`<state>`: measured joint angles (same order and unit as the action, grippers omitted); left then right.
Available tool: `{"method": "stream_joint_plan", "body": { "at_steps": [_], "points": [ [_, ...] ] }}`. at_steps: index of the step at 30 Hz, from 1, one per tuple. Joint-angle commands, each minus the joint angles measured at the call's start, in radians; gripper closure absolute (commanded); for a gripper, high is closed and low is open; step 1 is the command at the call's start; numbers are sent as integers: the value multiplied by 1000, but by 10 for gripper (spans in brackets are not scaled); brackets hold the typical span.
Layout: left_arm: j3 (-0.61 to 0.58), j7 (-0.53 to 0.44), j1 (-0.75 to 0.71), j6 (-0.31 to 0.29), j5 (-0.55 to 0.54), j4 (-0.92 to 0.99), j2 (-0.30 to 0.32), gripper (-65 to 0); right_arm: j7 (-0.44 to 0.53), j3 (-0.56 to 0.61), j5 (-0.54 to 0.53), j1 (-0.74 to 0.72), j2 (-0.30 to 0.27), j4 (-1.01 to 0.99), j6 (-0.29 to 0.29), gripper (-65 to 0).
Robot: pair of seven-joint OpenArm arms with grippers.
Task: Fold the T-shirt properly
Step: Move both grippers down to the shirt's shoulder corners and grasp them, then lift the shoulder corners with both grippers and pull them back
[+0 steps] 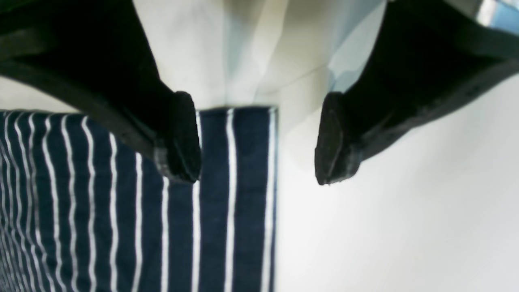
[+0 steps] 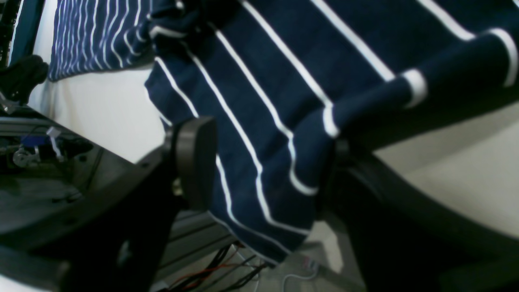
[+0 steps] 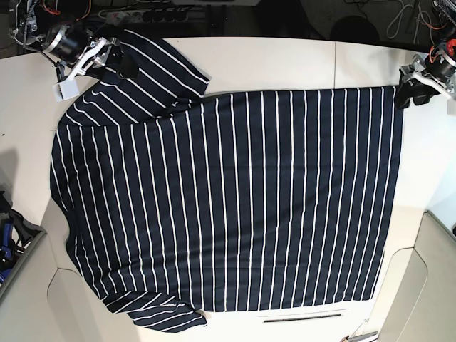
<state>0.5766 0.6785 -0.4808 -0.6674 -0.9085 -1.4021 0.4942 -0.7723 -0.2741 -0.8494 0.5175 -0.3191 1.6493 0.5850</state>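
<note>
The T-shirt (image 3: 228, 206), dark navy with thin white stripes, lies spread flat on the white table (image 3: 285, 64), with the neck side to the left in the base view. My right gripper (image 3: 112, 60) is at the far left sleeve. In the right wrist view its jaws stand wide apart (image 2: 265, 162) with sleeve fabric (image 2: 275, 121) hanging between them and draped over the right finger. My left gripper (image 3: 410, 92) is at the shirt's far right hem corner. In the left wrist view it is open (image 1: 257, 142), straddling that corner (image 1: 235, 170), one fingertip (image 1: 180, 138) over the fabric and the other over bare table.
Cables and power strips (image 3: 142, 11) run along the table's back edge. A dark strip (image 3: 303, 318) lies near the front edge. Blue and black gear (image 3: 8, 235) sits off the table's left side. Frame rails and wires (image 2: 211, 259) show below the table edge.
</note>
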Motion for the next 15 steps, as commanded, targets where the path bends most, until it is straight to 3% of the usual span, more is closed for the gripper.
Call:
{"method": "stream_joint_plan", "body": {
  "at_steps": [1,9,15],
  "points": [
    [-8,22,-4,-10,8,-6,13,-472,-9,0,4,4,-10,9,3,-354],
    [-29,49,-2,-17,10,-6,13,-472,-9,0,4,4,-10,9,3,-354],
    [-29,121,-2,-31,-59,-6,13,-472,-10,0,3,4,-10,9,3,-354]
  ]
}}
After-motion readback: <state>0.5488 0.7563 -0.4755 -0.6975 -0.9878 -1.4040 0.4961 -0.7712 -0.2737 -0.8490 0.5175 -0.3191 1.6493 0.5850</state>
